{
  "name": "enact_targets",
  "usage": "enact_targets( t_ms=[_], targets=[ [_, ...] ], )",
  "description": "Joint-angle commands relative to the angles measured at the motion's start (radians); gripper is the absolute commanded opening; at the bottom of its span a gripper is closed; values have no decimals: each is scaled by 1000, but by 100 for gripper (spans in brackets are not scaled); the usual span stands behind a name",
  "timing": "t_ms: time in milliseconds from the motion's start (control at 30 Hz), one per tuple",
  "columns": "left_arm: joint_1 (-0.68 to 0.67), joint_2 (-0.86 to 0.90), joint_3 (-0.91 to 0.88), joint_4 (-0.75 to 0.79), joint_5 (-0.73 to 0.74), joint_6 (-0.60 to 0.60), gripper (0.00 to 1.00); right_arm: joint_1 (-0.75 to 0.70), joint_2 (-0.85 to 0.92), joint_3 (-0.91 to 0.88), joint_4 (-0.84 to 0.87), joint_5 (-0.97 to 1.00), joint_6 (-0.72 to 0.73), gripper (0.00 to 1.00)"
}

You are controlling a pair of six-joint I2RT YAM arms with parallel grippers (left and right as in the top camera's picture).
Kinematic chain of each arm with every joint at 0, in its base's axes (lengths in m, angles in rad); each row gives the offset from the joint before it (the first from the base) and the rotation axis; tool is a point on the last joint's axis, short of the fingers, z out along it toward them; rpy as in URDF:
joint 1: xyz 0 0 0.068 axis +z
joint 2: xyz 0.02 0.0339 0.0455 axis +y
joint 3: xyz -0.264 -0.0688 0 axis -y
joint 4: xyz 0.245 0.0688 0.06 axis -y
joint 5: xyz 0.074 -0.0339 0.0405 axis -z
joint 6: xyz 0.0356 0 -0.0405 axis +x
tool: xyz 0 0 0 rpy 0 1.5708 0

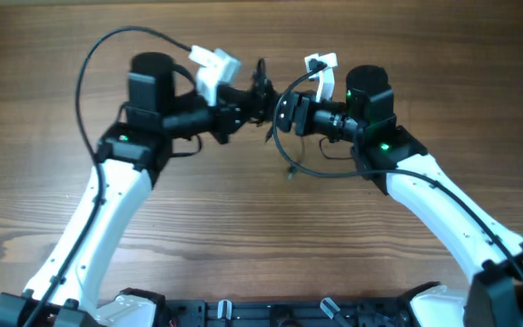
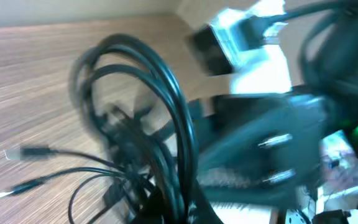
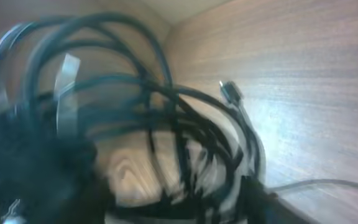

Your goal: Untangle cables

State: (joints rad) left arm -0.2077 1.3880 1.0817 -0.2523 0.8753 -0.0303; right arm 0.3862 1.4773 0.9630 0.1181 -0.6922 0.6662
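Motion-blurred cables (image 2: 178,112) bunch between left gripper (image 1: 261,96) and right gripper (image 1: 282,113) (whether either's jaws grip: cannot tell).

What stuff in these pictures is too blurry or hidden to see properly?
1. Overhead: the left claw and right claw meet at the cables. They are too small and crowded to tell open from shut, or who grips what.
2. Left wrist: motion blur smears the cables. The knot's crossings are unreadable, and the bottom edge cuts them off.
3. Right wrist: same blur, so the cords cannot be counted.
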Motion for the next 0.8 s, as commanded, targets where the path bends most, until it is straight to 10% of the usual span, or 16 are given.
enact_targets(
  t_ms=[0,200,300,767],
  targets=[
    [76,9,-8,-56,71,160,4,-87,-100,26,1,-270,-13,83],
    [52,9,-8,-130,203,368,4,-190,-109,26,77,-353,100,84],
    [13,9,-8,-130,201,368,4,-167,-87,26,139,-357,198,67],
    [-72,9,-8,-154,134,443,4,-51,0,26,360,-356,435,61]
  ],
)
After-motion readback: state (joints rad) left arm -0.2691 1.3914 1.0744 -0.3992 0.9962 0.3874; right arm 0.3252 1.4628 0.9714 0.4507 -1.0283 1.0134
